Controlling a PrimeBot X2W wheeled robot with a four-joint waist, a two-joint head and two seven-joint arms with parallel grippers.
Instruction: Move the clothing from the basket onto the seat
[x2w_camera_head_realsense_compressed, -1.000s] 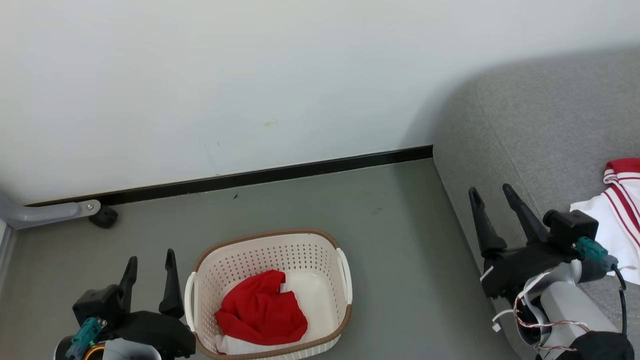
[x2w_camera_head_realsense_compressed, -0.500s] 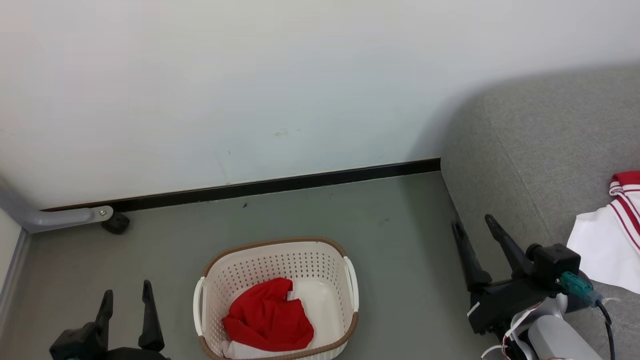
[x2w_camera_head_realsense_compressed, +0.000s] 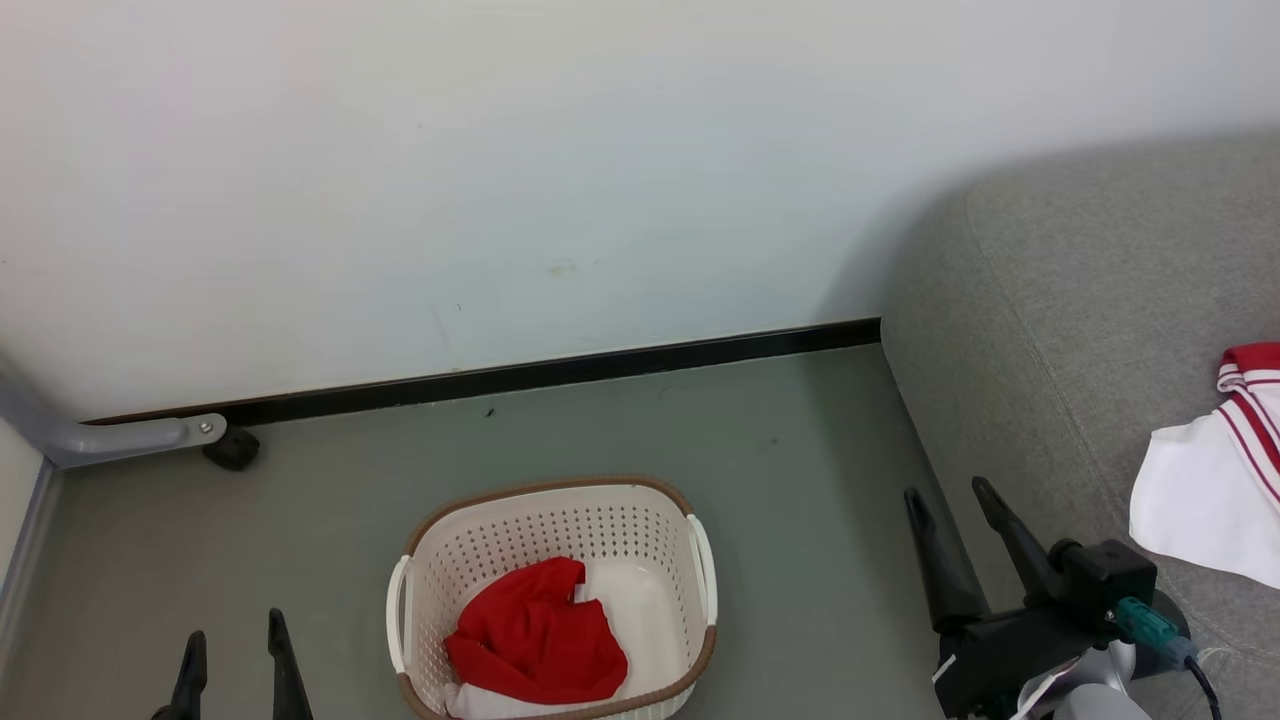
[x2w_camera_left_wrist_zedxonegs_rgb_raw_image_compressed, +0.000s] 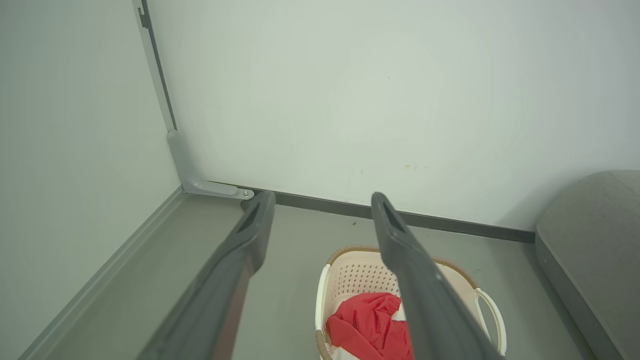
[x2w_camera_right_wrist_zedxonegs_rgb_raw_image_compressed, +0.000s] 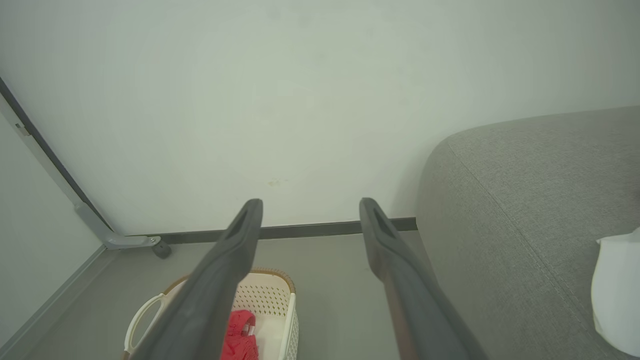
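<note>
A bunched red piece of clothing (x2w_camera_head_realsense_compressed: 535, 638) with a white panel lies in the cream basket (x2w_camera_head_realsense_compressed: 548, 498) on the floor; it is seen too in the left wrist view as clothing (x2w_camera_left_wrist_zedxonegs_rgb_raw_image_compressed: 367, 327) in the basket (x2w_camera_left_wrist_zedxonegs_rgb_raw_image_compressed: 487, 307), and in the right wrist view as clothing (x2w_camera_right_wrist_zedxonegs_rgb_raw_image_compressed: 241, 335) in the basket (x2w_camera_right_wrist_zedxonegs_rgb_raw_image_compressed: 140, 315). Another white and red-striped piece (x2w_camera_head_realsense_compressed: 1215, 480) rests on the grey seat (x2w_camera_head_realsense_compressed: 1090, 300). My left gripper (x2w_camera_head_realsense_compressed: 232, 645) is open at the bottom left, beside the basket. My right gripper (x2w_camera_head_realsense_compressed: 950, 495) is open by the seat's front edge, empty.
A white wall with a dark baseboard (x2w_camera_head_realsense_compressed: 560, 370) runs behind the basket. A grey metal bracket with a black caster (x2w_camera_head_realsense_compressed: 230, 448) sits at the far left. Bare grey floor (x2w_camera_head_realsense_compressed: 800, 500) lies between basket and seat.
Both grippers have sunk lower in the head view, the left one almost out of frame. The camera shifted slightly over the first half second. Basket and clothing stay put.
</note>
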